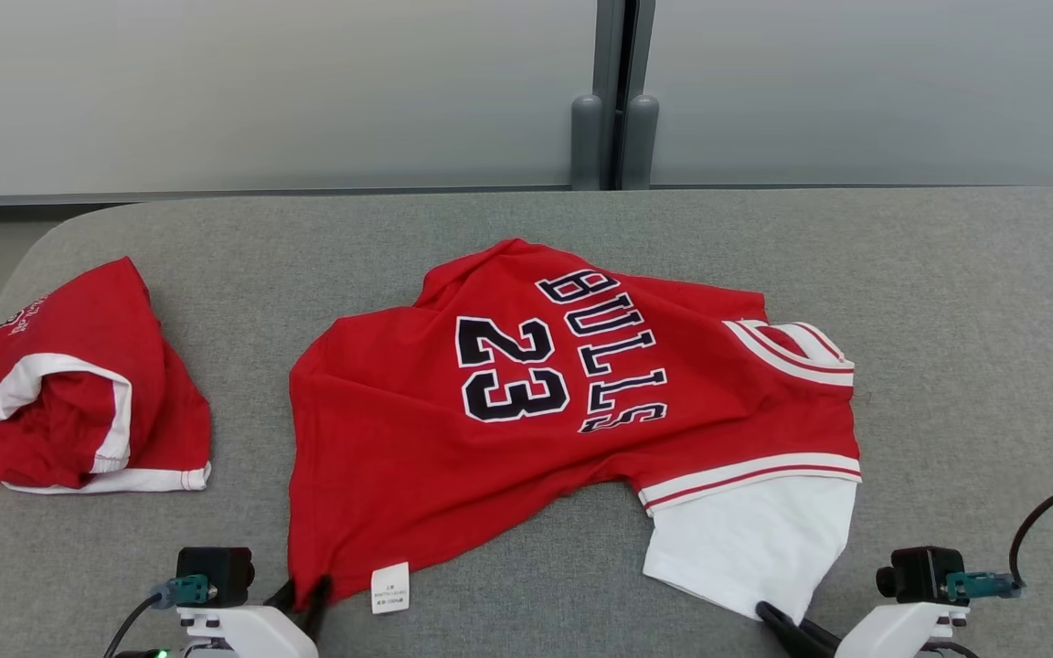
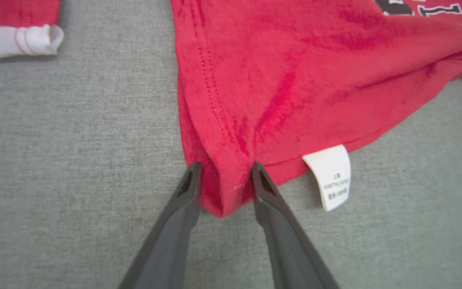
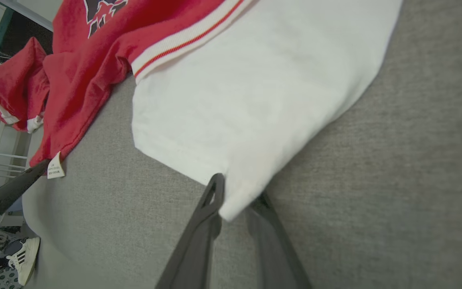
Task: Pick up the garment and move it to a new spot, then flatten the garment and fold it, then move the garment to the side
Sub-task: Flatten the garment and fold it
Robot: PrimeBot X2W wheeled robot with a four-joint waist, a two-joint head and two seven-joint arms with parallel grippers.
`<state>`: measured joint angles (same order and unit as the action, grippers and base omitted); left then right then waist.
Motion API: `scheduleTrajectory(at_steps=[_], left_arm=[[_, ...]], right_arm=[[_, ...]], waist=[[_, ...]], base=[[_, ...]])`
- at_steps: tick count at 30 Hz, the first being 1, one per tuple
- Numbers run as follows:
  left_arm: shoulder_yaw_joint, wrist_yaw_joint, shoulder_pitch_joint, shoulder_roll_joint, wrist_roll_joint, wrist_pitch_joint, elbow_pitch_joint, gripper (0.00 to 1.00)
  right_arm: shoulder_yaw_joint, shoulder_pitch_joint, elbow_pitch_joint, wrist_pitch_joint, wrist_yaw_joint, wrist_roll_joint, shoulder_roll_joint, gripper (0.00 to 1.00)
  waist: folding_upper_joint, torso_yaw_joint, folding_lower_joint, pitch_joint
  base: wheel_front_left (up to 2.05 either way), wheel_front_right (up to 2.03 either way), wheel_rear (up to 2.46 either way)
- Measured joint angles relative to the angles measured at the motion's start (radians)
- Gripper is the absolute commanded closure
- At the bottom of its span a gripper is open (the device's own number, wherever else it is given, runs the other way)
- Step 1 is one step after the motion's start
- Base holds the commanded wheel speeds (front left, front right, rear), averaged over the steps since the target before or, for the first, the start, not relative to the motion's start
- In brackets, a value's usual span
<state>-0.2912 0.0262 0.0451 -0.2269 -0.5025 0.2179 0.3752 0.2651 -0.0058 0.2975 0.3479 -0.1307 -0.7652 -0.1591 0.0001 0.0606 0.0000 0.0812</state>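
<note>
Two red garments lie on the grey counter (image 1: 526, 238). The larger is the jersey (image 1: 417, 439), spread number-side up across the middle, rumpled and not yet square. The smaller is a crumpled red piece (image 1: 69, 420), well apart at the robot's left. The jersey's white sleeve (image 1: 746, 539) reaches toward the near right edge, and its red hem corner (image 2: 221, 196) toward the near left, with a small care label (image 1: 390, 587) just beside that corner.

The left jaws grip the hem corner: the fingers (image 2: 183, 208) press on either side of bunched red cloth. The right jaws pinch the tip of the white sleeve, with one finger (image 3: 209, 212) above the cloth and the other beneath.

This looks like the flattening step, taking hold to straighten the jersey. The next move calls for both arms to rise together, keeping the near edge taut between them so that neither corner slips. They should then spread the jersey flat where it is.
</note>
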Motion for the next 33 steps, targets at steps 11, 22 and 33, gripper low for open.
scheduleTrajectory(at_steps=[11, 22, 33], left_arm=[[0.008, 0.012, 0.011, -0.006, -0.008, -0.062, 0.039, 1.00], [0.020, 0.011, 0.056, -0.052, 0.005, -0.083, -0.102, 1.00], [0.004, 0.072, 0.474, -0.087, 0.029, -0.053, -0.073, 1.00]], right_arm=[[-0.004, -0.017, -0.028, -0.114, 0.000, -0.030, -0.019, 1.00], [0.002, -0.102, -0.188, -0.299, 0.000, -0.087, -0.095, 1.00], [0.057, -0.516, -0.144, -0.405, 0.000, -0.183, -0.197, 1.00]], waist=[[0.0000, -0.003, 0.0000, -0.012], [0.0000, -0.009, 0.0000, -0.012], [0.0000, -0.019, 0.0000, 0.133]], base=[[0.00, 0.00, 0.00], [0.00, 0.00, 0.00], [0.00, 0.00, 0.00]])
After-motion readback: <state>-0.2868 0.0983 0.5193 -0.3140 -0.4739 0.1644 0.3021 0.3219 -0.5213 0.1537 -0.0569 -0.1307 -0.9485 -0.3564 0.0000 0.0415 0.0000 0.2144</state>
